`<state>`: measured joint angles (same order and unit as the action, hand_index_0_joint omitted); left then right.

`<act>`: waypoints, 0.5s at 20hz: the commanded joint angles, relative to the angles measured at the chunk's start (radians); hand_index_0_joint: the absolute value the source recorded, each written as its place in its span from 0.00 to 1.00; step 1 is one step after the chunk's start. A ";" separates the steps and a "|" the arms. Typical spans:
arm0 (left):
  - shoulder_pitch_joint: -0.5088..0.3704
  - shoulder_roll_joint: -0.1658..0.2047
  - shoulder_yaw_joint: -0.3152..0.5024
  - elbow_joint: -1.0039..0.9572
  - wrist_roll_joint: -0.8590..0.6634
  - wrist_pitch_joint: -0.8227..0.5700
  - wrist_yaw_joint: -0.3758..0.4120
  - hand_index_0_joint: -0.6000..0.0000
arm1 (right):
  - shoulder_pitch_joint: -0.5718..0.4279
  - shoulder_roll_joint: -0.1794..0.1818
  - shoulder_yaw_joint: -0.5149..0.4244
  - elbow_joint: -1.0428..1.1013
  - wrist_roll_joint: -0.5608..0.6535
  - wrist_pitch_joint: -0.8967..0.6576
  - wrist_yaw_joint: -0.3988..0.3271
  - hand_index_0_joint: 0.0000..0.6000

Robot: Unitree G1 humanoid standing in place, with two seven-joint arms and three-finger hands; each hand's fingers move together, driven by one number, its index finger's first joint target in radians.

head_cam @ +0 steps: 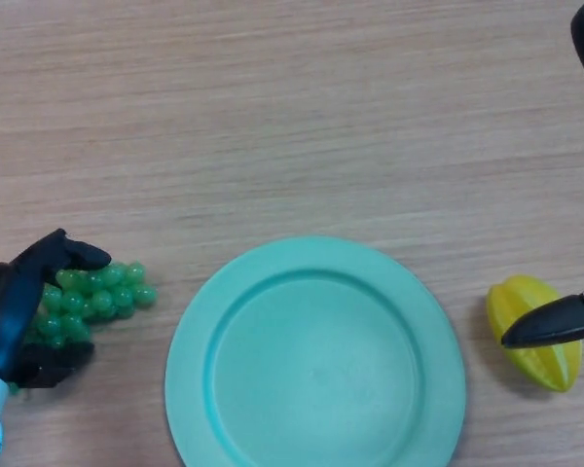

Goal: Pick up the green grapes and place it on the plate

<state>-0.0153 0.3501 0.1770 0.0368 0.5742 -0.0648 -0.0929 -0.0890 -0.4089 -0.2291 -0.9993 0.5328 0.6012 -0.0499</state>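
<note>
Plate (204,409) at near edge — left hand (15,302) clasps grapes (97,292) beside it.

**Green grapes and empty plate on a wooden table**

A bunch of small, round, glossy green grapes (92,297) lies on the table near its left edge, partly covered on its left side. Just right of it, apart, a round, shallow mint-green plate (204,360) sits flat and empty at the table's near edge, its lower rim cut off from view.

yellow starfruit (533,331) at right, on wood table (292,117)
</note>
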 commanded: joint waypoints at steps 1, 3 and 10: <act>-0.005 0.060 0.050 -0.005 0.062 -0.088 0.046 0.00 | -0.027 -0.038 -0.043 -0.048 -0.004 -0.087 -0.029 0.00; 0.010 0.046 0.067 -0.048 -0.008 -0.084 -0.009 0.00 | -0.029 -0.041 -0.033 -0.048 -0.002 -0.088 -0.039 0.00; 0.076 -0.051 0.151 -0.620 -0.273 0.287 -0.201 0.00 | -0.016 -0.064 -0.012 -0.048 0.006 -0.107 -0.060 0.00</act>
<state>0.0679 0.2785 0.2842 -0.5309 0.3246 0.2823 -0.2886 -0.0869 -0.4432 -0.1948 -0.9993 0.5361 0.6015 -0.0928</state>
